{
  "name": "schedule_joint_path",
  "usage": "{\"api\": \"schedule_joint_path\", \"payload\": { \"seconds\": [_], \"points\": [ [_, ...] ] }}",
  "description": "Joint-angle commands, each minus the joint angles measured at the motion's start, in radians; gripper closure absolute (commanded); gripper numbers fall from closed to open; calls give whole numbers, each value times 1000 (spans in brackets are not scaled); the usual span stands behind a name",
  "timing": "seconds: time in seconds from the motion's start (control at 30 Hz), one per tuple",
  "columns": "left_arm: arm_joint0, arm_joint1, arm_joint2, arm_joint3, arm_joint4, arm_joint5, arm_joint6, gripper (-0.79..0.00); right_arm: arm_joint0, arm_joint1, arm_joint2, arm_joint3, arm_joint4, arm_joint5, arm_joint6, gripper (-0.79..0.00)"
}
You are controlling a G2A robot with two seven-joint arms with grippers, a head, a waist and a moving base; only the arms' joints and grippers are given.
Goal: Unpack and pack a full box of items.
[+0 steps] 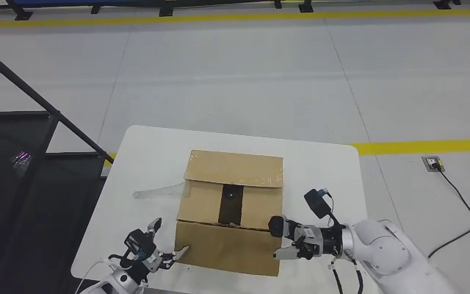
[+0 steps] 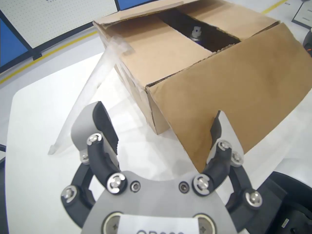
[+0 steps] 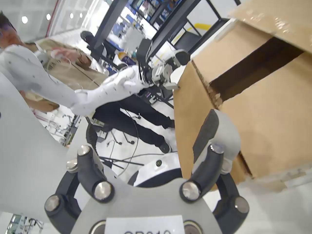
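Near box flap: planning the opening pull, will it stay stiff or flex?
Probably flexes: the near flap is thin cardboard, already bowed. Its frayed edge may tear if pinched. The box, with a spray can inside, likely stays put.

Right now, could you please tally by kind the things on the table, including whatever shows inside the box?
Cardboard box: 1
Clear tape strip, peeled and hanging off the box: 1
Spray can, seen through the gap between the flaps: 1
Total: 3
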Motion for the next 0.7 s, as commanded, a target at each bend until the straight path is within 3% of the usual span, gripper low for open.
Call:
{"api": "schedule_joint_path", "payload": {
  "seconds": [0.0, 0.17, 0.27, 0.43, 0.67],
  "points": [
    [0, 0, 0, 0, -1, -4, 1, -785, -1, 0, 0, -1, -3, -1, 2, -785],
    [0, 0, 0, 0, -1, -4, 1, -785, -3, 0, 1, -1, -5, 5, -3, -785],
    [0, 0, 0, 0, -1, -4, 1, -785, -8, -6, -8, -17, 11, 66, -57, -785],
    [0, 0, 0, 0, -1, -4, 1, -785, 63, -29, -55, 75, 110, 229, -93, -785],
    [0, 0, 0, 0, -1, -4, 1, -785, 172, -63, -113, 237, 207, 302, -64, -785]
  ]
}}
